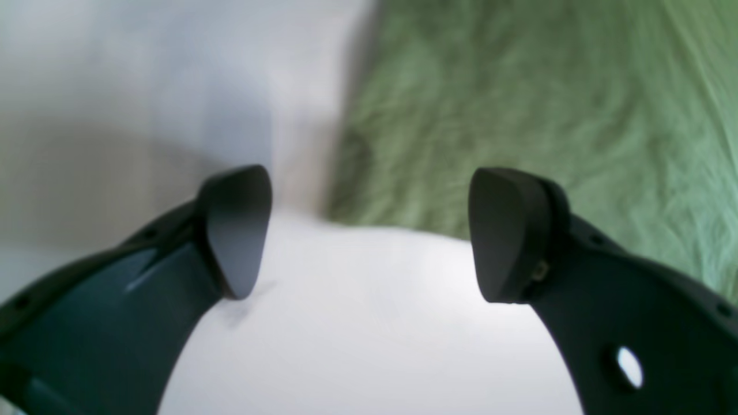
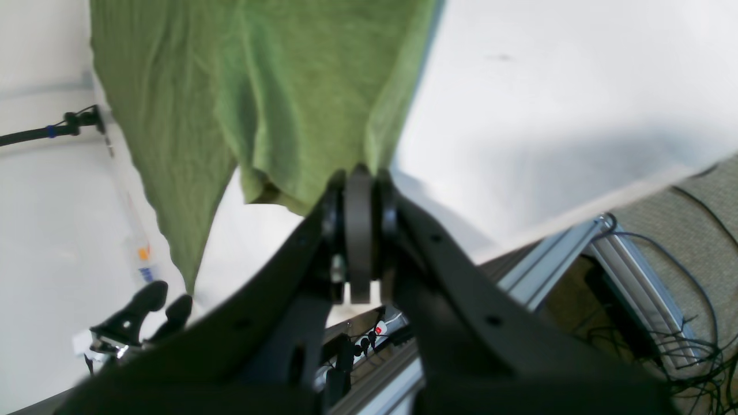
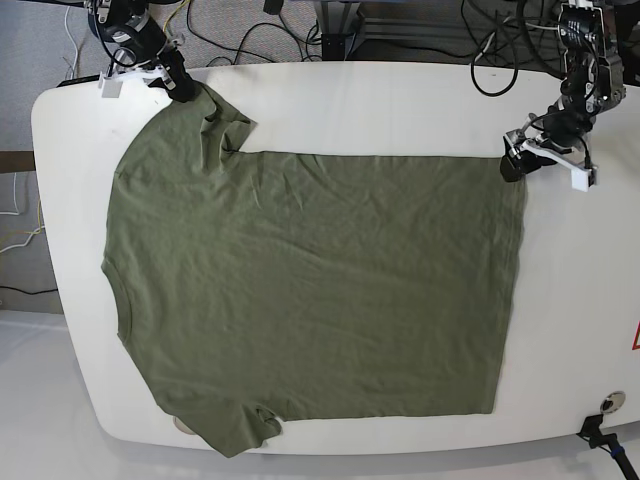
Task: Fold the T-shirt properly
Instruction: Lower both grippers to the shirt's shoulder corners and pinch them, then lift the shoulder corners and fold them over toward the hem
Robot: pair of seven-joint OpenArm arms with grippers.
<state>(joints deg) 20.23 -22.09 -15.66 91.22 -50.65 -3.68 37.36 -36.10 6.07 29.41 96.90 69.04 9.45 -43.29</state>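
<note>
The olive-green T-shirt (image 3: 310,290) lies spread flat on the white table (image 3: 400,110), with its collar side toward the left edge and its hem toward the right. At the back left my right gripper (image 3: 186,88) is shut on the edge of the far sleeve. In the right wrist view its jaws (image 2: 360,180) pinch the green fabric (image 2: 259,98), which stretches away from them. By the hem's far corner my left gripper (image 3: 513,163) stands open. The left wrist view shows its fingers (image 1: 236,230) wide apart astride the shirt's corner (image 1: 519,104), with the green fabric between them not yet gripped.
Cables (image 3: 330,30) and arm mounts crowd the table's back edge. An aluminium frame rail (image 2: 582,253) and loose wires run below the table edge beside my right gripper. A small round fitting (image 3: 611,402) sits at the front right corner.
</note>
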